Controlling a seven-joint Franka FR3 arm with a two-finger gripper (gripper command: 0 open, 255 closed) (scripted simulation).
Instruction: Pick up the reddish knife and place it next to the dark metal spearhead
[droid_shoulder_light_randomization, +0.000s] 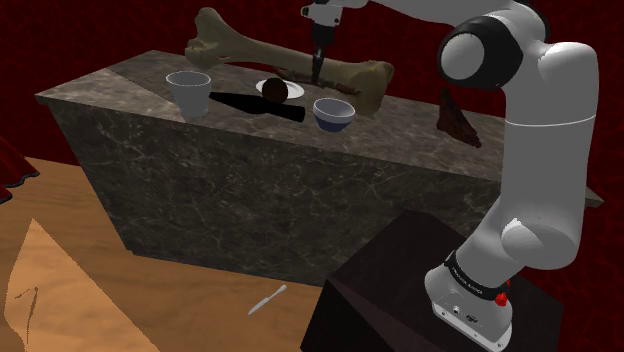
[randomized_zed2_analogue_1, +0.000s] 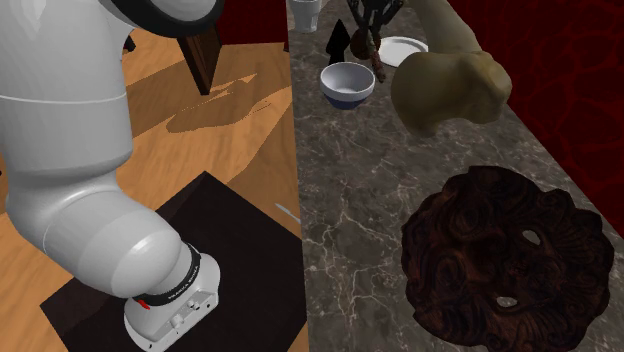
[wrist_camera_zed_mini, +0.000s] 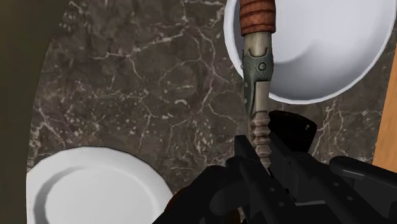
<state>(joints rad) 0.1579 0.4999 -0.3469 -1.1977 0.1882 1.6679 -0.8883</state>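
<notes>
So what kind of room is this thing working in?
Probably a room in a house, dressed up like a collector's den. A dark marbled counter stands on a wooden floor with deep red walls behind, and on it lie a huge bone and a carved dark mask.

No words or numbers can be read anywhere; the black ring (droid_shoulder_light_randomization: 470, 273) near the arm's foot has tiny white marks, too small to read.

This looks like a room in a home, with a wooden floor (droid_shoulder_light_randomization: 70, 195), dark red walls (droid_shoulder_light_randomization: 90, 35) and a long marble-veined counter (droid_shoulder_light_randomization: 260, 190). On the counter are a cup (droid_shoulder_light_randomization: 189, 92), a bowl (droid_shoulder_light_randomization: 333, 113), a plate (droid_shoulder_light_randomization: 296, 91) and a big bone (droid_shoulder_light_randomization: 240, 50).
</notes>
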